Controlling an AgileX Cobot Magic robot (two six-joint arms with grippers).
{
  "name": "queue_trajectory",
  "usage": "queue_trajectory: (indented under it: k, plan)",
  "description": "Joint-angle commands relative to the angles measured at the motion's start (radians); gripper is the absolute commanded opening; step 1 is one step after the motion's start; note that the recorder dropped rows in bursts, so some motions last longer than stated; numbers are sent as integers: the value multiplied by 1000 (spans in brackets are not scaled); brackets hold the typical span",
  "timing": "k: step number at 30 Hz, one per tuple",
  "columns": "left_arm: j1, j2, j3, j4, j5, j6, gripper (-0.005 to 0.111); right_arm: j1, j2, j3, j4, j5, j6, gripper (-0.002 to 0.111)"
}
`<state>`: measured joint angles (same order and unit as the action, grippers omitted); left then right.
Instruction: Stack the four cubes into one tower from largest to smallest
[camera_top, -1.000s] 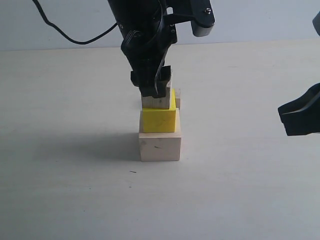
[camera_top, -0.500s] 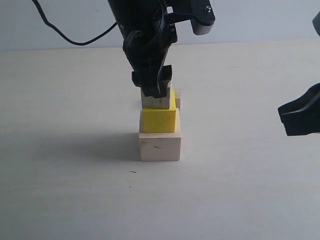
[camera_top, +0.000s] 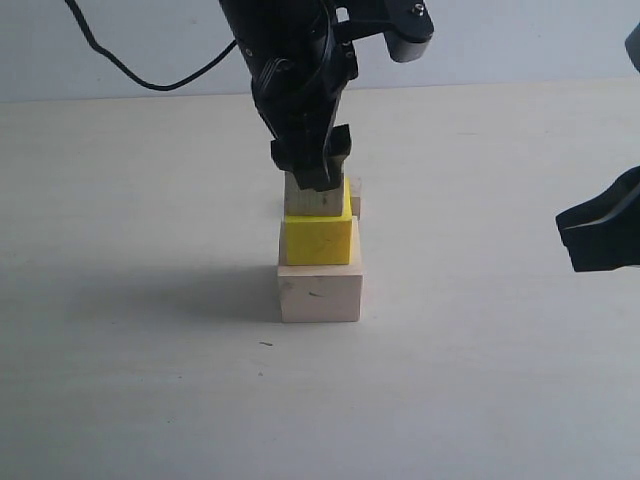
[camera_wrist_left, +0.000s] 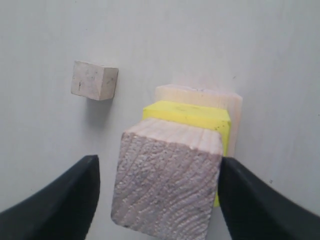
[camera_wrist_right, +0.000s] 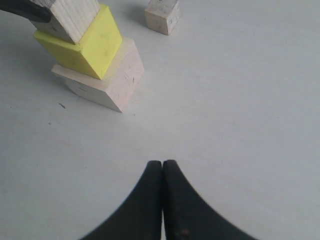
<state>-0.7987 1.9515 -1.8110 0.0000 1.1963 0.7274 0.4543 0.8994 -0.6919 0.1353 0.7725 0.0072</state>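
**A:** What does the picture show?

**B:** A pale worktop (camera_top: 120, 380) seen from the front. Near its middle stands a part-built tower. A large pale wood cube (camera_top: 320, 293) is at the bottom, a yellow cube (camera_top: 318, 240) sits on it, and a smaller wood cube (camera_top: 312, 203) is on top.

**A:** Where is the fourth cube?

**B:** The smallest cube (camera_wrist_left: 94, 80) sits flat on the worktop just behind the tower, toward the far edge and slightly toward the right edge. It stands apart from the tower (from the front, only a sliver shows beside the yellow cube).

**A:** And the fingers?

**B:** The left fingers (camera_top: 314, 178) hang directly over the tower, spread open on either side of the top cube. There is a clear gap on one side. On the other side I cannot tell whether the finger touches the cube. The right fingers (camera_wrist_right: 162, 165) are pressed shut on nothing, well off toward the right edge.

**A:** What does the next move depend on?

**B:** As I judge it, the smallest cube goes on last. It lies just beyond the left fingers, toward the far edge, so the left arm is much nearer. A cube has no long axis. Its sides look roughly in line with the tower's, so either pair of opposite faces should suit the grip.
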Motion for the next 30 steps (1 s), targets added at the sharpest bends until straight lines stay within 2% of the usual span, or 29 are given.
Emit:
queue_trajectory:
  k: [1, 12, 20, 21, 23, 24, 26, 27, 30]
  plan:
    - [0, -2, 3, -14, -15, -10, 66, -1, -4, 3, 0, 1, -7, 0]
    - [0, -10, 3, -14, -13, -14, 66, -1, -4, 3, 0, 1, -7, 0]
    - [0, -121, 3, -9, 8, -72, 64, -1, -4, 3, 0, 1, -7, 0]
    - [0, -144, 1, 7, 13, -92, 59, -1, -4, 3, 0, 1, -7, 0]
    - [0, -184, 1, 42, 25, -104, 40, -1, -4, 3, 0, 1, -7, 0]
    - [0, -199, 1, 69, 25, -108, 26, -1, -4, 3, 0, 1, -7, 0]
    - [0, -228, 1, 98, 25, -124, 6, -1, -4, 3, 0, 2, -7, 0]
    - [2, -248, 1, 114, 25, -137, 1, -1, -4, 3, 0, 2, -7, 0]
    - [27, -288, 1, 127, 25, -208, 0, -1, -4, 3, 0, 2, -7, 0]
